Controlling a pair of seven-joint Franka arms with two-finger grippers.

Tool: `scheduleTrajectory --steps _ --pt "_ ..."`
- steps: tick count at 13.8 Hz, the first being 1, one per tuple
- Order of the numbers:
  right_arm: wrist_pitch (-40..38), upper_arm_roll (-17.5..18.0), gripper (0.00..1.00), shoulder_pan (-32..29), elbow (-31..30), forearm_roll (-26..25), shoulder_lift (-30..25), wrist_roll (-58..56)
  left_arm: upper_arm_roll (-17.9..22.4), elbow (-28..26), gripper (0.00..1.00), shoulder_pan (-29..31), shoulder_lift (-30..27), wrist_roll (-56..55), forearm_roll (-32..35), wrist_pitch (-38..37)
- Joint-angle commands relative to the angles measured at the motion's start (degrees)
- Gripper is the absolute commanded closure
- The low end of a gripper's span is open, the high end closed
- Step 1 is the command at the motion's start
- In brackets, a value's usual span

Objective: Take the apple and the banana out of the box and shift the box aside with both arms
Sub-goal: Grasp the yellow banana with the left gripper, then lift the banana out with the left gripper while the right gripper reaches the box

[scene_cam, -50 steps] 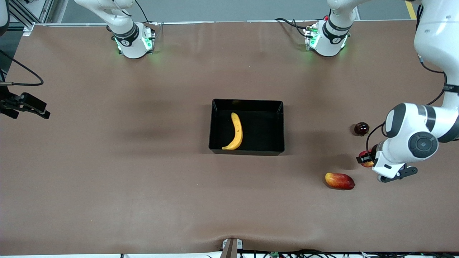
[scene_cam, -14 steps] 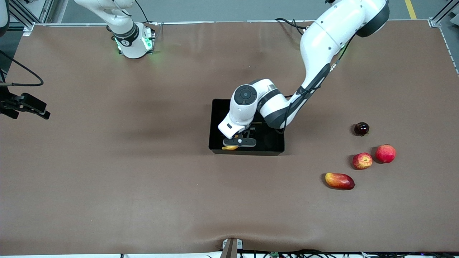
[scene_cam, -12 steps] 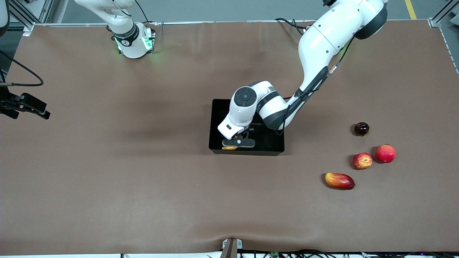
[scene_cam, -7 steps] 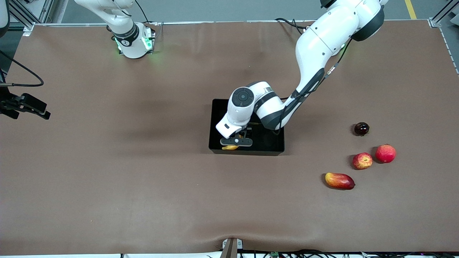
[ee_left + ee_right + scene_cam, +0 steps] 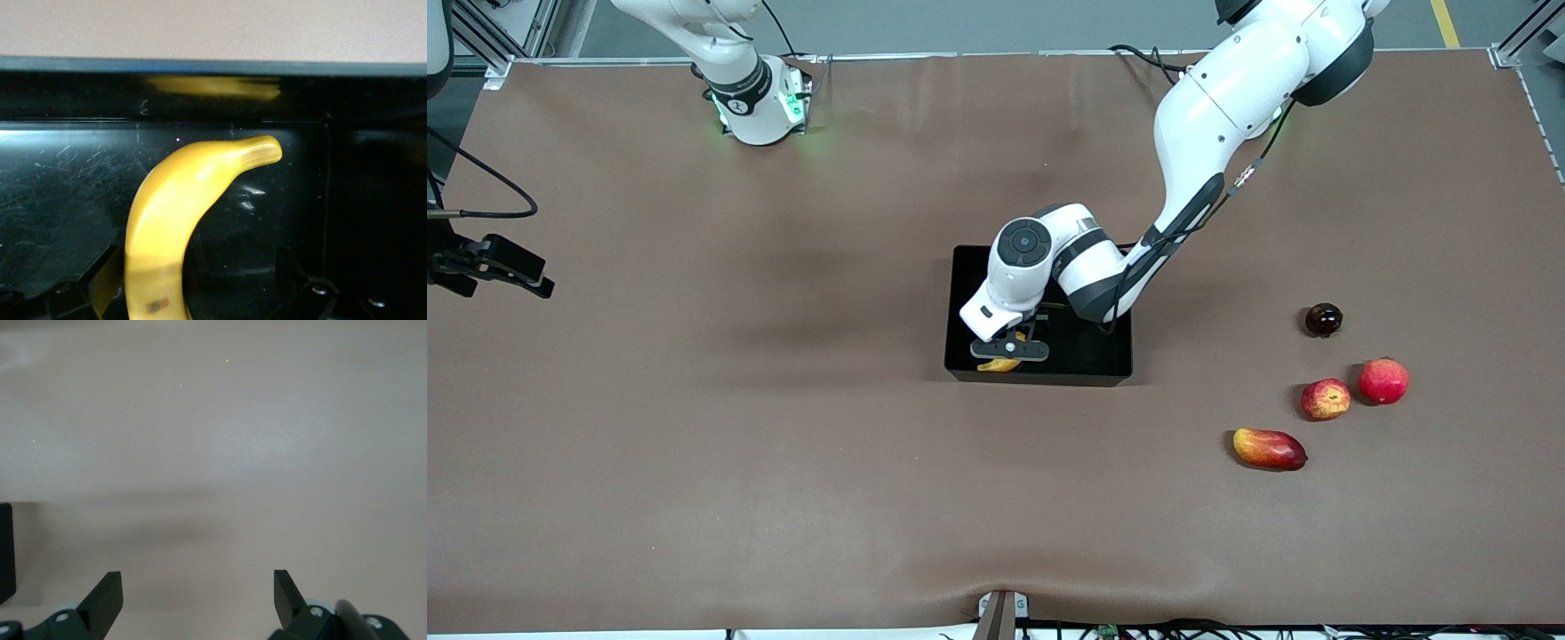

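The left gripper [image 5: 1009, 348] is hanging low inside the black tray [image 5: 1103, 356] in the middle of the front view, its fingers [image 5: 107, 283] spread wide and straddling the banana [image 5: 180, 200] without closing on it; one finger is sitting just beside the fruit's flank and the other is standing well clear of it. The banana is lying on the tray floor, its curved tip pointing at the tray wall and reflecting in the glossy black plastic, and in the front view only its end is showing below the gripper, close to the tray wall nearest the camera. The left arm [image 5: 1227, 80] is reaching down from the upper part of the frame and folding at the elbow over the tray. The apple [image 5: 1325, 398] is resting on the brown table [image 5: 783, 444] well apart from the tray, toward the left arm's end, just beside a plain red round fruit [image 5: 1383, 380]. A mango [image 5: 1269, 448] is lying lower in the frame, nearer the camera, and a small dark round fruit [image 5: 1323, 319] is sitting higher up. The right gripper [image 5: 494, 267] is waiting at the edge of the frame over the right arm's end of the table, fingers wide apart above bare tabletop.
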Motion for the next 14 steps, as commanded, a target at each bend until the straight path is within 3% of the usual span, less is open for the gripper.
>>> scheduleTrajectory --steps 1,3,4,5,7,8,14 --pt "-0.28 0.21 0.0 -0.4 0.3 -0.01 0.33 -0.55 0.19 1.44 0.0 -0.77 1.25 0.39 0.68 0.36" --pt "-0.45 0.21 0.0 -0.14 0.39 -0.01 0.68 -0.55 0.19 1.44 0.0 -0.86 1.52 0.48 0.77 0.36" --pt "-0.45 0.21 0.0 -0.13 0.3 -0.01 0.77 -0.63 0.19 1.44 0.13 -0.95 1.78 0.56 0.77 0.44" --pt "-0.54 0.21 0.0 -0.05 0.3 -0.01 0.85 -0.63 0.19 1.44 0.35 -1.12 1.7 0.56 0.85 0.71" --pt "-0.28 0.21 0.0 -0.05 0.39 -0.01 1.03 -0.63 0.19 1.44 0.87 -1.12 1.52 0.56 0.85 0.8" --pt "-0.28 0.21 0.0 -0.05 0.3 -0.01 1.38 -0.63 0.19 1.44 1.0 -1.12 1.43 0.39 0.94 0.71" --pt "-0.54 0.21 0.0 0.13 0.21 -0.18 2.17 -0.72 0.19 1.44 1.0 0.02 -3.12 0.83 1.64 -4.11"
